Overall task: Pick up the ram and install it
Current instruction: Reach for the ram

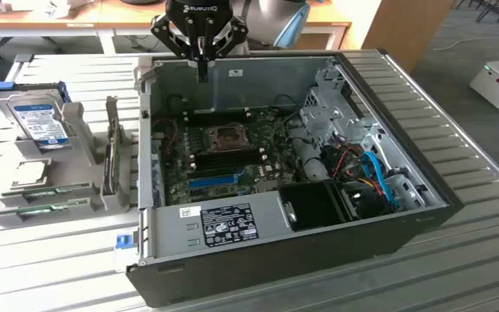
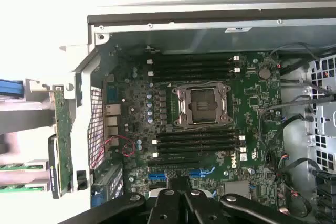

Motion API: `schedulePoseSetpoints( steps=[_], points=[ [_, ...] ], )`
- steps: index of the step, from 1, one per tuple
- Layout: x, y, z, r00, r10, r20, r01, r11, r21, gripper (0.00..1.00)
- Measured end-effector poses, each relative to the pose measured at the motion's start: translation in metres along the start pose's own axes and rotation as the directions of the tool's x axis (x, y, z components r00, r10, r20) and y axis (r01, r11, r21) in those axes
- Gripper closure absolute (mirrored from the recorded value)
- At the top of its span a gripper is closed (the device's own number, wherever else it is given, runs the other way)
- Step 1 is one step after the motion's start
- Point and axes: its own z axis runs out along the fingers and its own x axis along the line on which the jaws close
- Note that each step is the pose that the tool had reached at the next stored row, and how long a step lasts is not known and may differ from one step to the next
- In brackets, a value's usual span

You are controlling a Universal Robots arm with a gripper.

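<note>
Two green ram sticks (image 1: 49, 191) lie in a grey rack (image 1: 24, 221) on the exterior view's left, outside the computer case; their ends (image 2: 20, 167) also appear in the wrist view. My gripper (image 1: 202, 77) hangs above the case's back wall, well away from the sticks. Its fingers are shut with nothing between them. In the wrist view the gripper (image 2: 178, 190) looks down on the motherboard (image 2: 252, 103). Black memory slots (image 2: 195, 66) sit on one side of the processor socket (image 2: 202, 104), and more black slots (image 2: 197, 142) on the other.
The open case (image 1: 388, 234) lies on a slatted table (image 1: 475, 195). The rack also holds a silver hard drive (image 1: 39, 120) and an upright card (image 1: 111, 153). Cables (image 1: 375, 172) and a drive cage (image 1: 332, 110) crowd the case's right side.
</note>
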Motion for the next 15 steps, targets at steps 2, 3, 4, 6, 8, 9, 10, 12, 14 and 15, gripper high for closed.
schedulePoseSetpoints(
  steps=[2,3,4,6,8,9,10,12,14,15],
  points=[
    [0.0,0.0,0.0,1.0,0.0,0.0,0.0,1.0,-0.0001,0.89],
    [0.0,0.0,0.0,1.0,0.0,0.0001,0.0,1.0,0.0,0.89],
    [0.0,0.0,0.0,1.0,0.0,0.0,0.0,1.0,0.0,0.89],
    [0.0,0.0,0.0,1.0,0.0,0.0001,0.0,1.0,0.0,0.89],
    [0.0005,0.0,0.0,1.0,0.0,-0.0001,0.0,1.0,0.0,0.89],
    [0.0009,0.0,0.0,1.0,0.0,-0.0004,0.0,1.0,0.0001,0.89],
    [0.0013,-0.0001,0.0,1.0,0.0,-0.0007,0.0,1.0,0.0,0.89],
    [0.0024,-0.0002,0.0,1.0,0.0,-0.0012,0.0,1.0,0.0,0.89],
    [0.0041,-0.0003,-0.0001,1.0,0.0,-0.0013,0.0,1.0,0.0001,0.89],
    [0.0053,-0.0004,0.0,1.0,0.0,-0.0012,0.0,1.0,0.0001,0.89]
  ],
)
